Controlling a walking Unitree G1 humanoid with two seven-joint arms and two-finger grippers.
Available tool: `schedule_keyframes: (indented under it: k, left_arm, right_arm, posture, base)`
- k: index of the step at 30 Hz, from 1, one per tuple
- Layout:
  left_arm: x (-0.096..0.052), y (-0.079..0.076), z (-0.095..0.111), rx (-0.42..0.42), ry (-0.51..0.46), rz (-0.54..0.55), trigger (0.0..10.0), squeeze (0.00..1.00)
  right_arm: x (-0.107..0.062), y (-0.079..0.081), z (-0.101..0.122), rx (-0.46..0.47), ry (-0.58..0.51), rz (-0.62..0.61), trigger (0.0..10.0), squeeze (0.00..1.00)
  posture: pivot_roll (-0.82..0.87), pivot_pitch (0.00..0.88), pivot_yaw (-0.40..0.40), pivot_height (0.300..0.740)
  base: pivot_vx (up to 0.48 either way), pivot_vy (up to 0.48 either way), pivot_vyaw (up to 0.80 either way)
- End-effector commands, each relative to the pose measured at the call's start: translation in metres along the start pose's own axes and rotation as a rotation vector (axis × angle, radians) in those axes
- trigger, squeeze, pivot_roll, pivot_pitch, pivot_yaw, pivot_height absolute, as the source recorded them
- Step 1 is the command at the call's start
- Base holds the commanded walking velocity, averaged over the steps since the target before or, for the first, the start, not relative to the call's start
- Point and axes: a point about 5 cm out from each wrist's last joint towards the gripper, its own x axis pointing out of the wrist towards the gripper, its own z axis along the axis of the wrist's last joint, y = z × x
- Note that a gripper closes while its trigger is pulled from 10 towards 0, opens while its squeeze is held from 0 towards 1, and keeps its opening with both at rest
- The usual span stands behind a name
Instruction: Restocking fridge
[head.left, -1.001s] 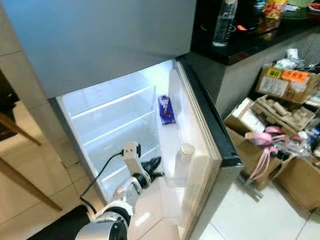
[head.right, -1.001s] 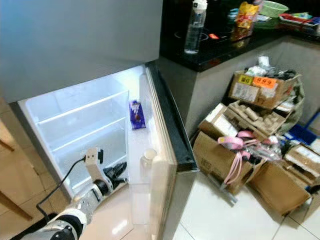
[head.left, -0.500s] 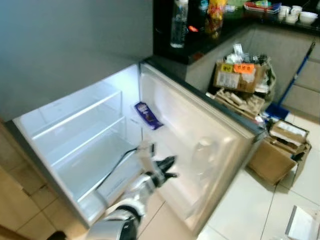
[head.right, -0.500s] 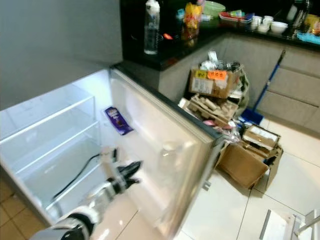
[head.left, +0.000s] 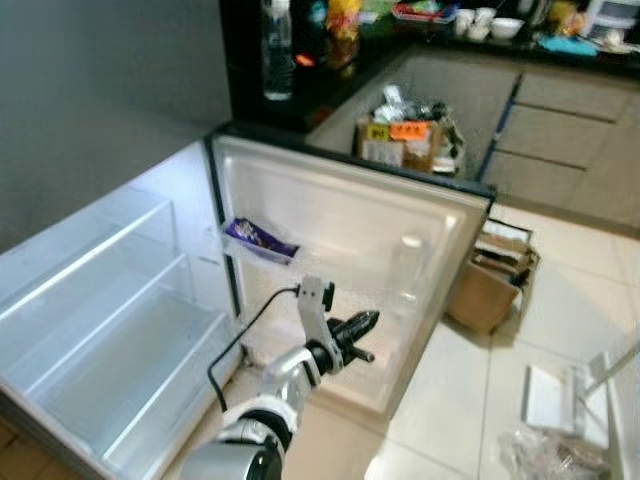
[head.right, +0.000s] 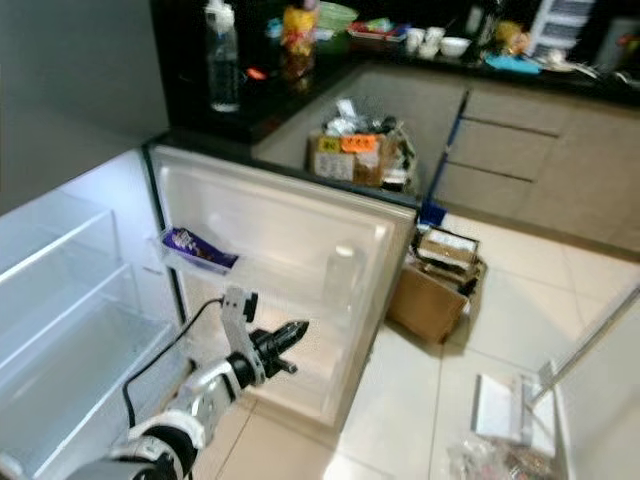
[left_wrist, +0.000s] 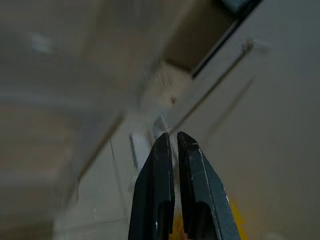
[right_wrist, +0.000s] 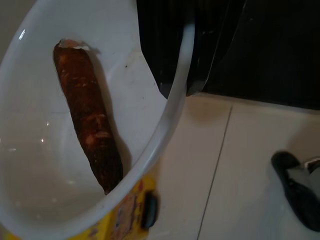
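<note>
The left wrist view was blurred past the left end effector (left_wrist: 173, 142), so the surfaces there could not be told. The bowl (right_wrist: 165, 120) was cut off by the frame edge, and the yellow label (right_wrist: 122, 215) beneath it was too small to read.

Silver left arm (head.left: 262, 408), black cable, white wrist camera, 2-fingered black claw (head.left: 362, 322).

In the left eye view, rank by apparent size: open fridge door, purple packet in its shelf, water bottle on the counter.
1. fridge door
2. water bottle
3. purple packet
The bottle stands farther off; the last two look close in size, so that order is unsure.
</note>
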Motion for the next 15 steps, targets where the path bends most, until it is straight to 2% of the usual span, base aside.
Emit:
schedule_keyframes:
  k: [1, 3, 4, 6, 7, 9, 10, 11, 13, 14, 15]
  left_arm:
    - [-0.013, 0.012, -0.012, 0.03, 0.065, 0.08, 10.0, 0.0]
    - [-0.03, 0.026, -0.024, 0.035, 0.119, 0.17, 10.0, 0.0]
    - [-0.03, 0.026, -0.024, 0.035, 0.119, 0.17, 10.0, 0.0]
    - [-0.056, 0.043, -0.043, 0.03, 0.2, 0.311, 10.0, 0.0]
    - [-0.056, 0.043, -0.043, 0.03, 0.2, 0.311, 10.0, 0.0]
    - [-0.087, 0.057, -0.066, 0.003, 0.287, 0.455, 10.0, 0.0]
    - [-0.087, 0.057, -0.066, 0.003, 0.287, 0.455, 10.0, 0.0]
    - [-0.098, 0.06, -0.073, -0.006, 0.318, 0.499, 10.0, 0.0]
    - [-0.098, 0.06, -0.073, -0.006, 0.318, 0.499, 10.0, 0.0]
    - [-0.109, 0.062, -0.082, -0.019, 0.351, 0.545, 10.0, 0.0]
    - [-0.109, 0.062, -0.082, -0.019, 0.351, 0.545, 10.0, 0.0]
  right_arm:
    - [0.0, -0.002, 0.005, 0.002, -0.022, -0.004, 10.0, 0.0]
    - [0.0, -0.002, 0.007, -0.002, -0.034, 0.0, 10.0, 0.0]
    - [0.0, -0.002, 0.007, -0.002, -0.034, 0.0, 10.0, 0.0]
    - [0.0, -0.001, 0.012, -0.02, -0.059, 0.01, 10.0, 0.0]
    - [0.0, -0.001, 0.012, -0.02, -0.059, 0.01, 10.0, 0.0]
    - [0.0, 0.001, 0.021, -0.056, -0.1, 0.033, 10.0, 0.0]
    - [0.0, 0.001, 0.021, -0.056, -0.1, 0.033, 10.0, 0.0]
    - [-0.001, 0.003, 0.025, -0.07, -0.118, 0.044, 10.0, 0.0]
    - [-0.001, 0.003, 0.025, -0.07, -0.118, 0.044, 10.0, 0.0]
    - [-0.001, 0.005, 0.029, -0.083, -0.138, 0.062, 10.0, 0.0]
    - [-0.001, 0.005, 0.029, -0.083, -0.138, 0.062, 10.0, 0.0]
  posture:
    - [-0.05, 0.0, -0.022, 0.74]
    - [-0.05, 0.0, -0.023, 0.74]
    - [-0.05, 0.0, -0.023, 0.74]
    - [-0.05, 0.0, -0.024, 0.74]
    - [-0.05, 0.0, -0.024, 0.74]
    - [-0.05, 0.0, -0.025, 0.74]
    - [-0.05, 0.0, -0.025, 0.74]
    - [-0.05, 0.0, -0.025, 0.74]
    - [-0.05, 0.0, -0.025, 0.74]
    - [-0.05, 0.0, -0.025, 0.74]
    - [-0.05, 0.0, -0.025, 0.74]
  base:
    - [0.0, 0.0, 0.0]
    - [0.0, 0.0, 0.0]
    - [0.0, 0.0, 0.0]
    - [0.0, 0.0, 0.0]
    - [0.0, 0.0, 0.0]
    - [0.0, 0.0, 0.0]
    - [0.0, 0.0, 0.0]
    - [0.0, 0.0, 0.0]
    - [0.0, 0.0, 0.0]
    - [0.0, 0.0, 0.0]
    - [0.0, 0.0, 0.0]
